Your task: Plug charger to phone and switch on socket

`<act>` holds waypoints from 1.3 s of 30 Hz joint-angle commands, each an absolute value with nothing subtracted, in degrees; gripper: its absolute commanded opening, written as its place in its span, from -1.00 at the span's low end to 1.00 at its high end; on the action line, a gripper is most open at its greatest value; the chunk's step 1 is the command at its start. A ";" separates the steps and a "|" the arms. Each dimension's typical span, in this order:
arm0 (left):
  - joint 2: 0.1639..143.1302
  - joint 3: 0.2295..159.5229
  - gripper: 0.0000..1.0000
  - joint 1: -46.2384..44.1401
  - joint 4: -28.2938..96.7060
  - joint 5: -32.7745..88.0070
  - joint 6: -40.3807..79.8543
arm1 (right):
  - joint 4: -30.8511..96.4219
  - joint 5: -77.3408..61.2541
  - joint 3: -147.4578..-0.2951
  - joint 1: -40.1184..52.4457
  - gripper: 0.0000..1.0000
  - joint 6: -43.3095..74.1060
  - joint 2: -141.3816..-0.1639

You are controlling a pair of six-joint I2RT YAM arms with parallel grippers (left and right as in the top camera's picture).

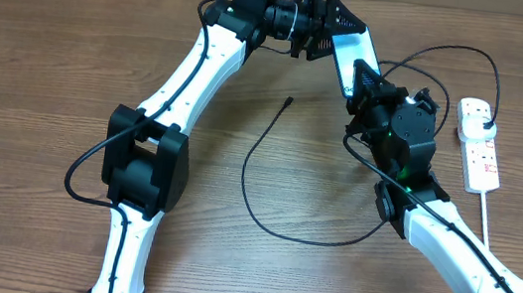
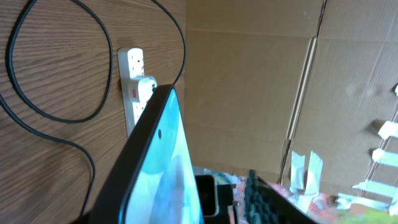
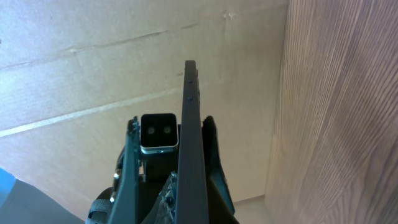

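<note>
Overhead: phone (image 1: 351, 50) seemingly off table (image 1: 52, 61).

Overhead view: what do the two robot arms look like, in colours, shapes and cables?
Both the left arm and the right arm have rounded white link shells and blocky black joint housings. Thin black cables run along them. A green light glows on the right arm's wrist.

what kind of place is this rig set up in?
Probably a lab or workshop bench: a wood-grain table, plain cardboard sheets walling it off, a white power strip, and stored clutter beyond the table's edge.
</note>
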State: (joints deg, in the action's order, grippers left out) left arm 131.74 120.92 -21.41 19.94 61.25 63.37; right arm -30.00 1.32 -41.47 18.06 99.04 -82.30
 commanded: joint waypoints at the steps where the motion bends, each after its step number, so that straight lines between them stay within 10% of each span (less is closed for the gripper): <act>1: 128.90 122.04 -0.03 -22.11 19.59 60.60 64.58 | -31.27 -0.14 -44.01 18.44 -0.92 102.76 -82.17; 39: 128.90 122.04 -0.91 -22.15 19.68 60.49 65.56 | -29.98 -0.08 -44.01 19.51 -0.77 104.38 -83.29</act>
State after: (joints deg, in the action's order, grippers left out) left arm 131.74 120.92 -21.41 20.53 59.70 67.79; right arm -29.95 1.06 -42.48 18.81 104.40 -82.56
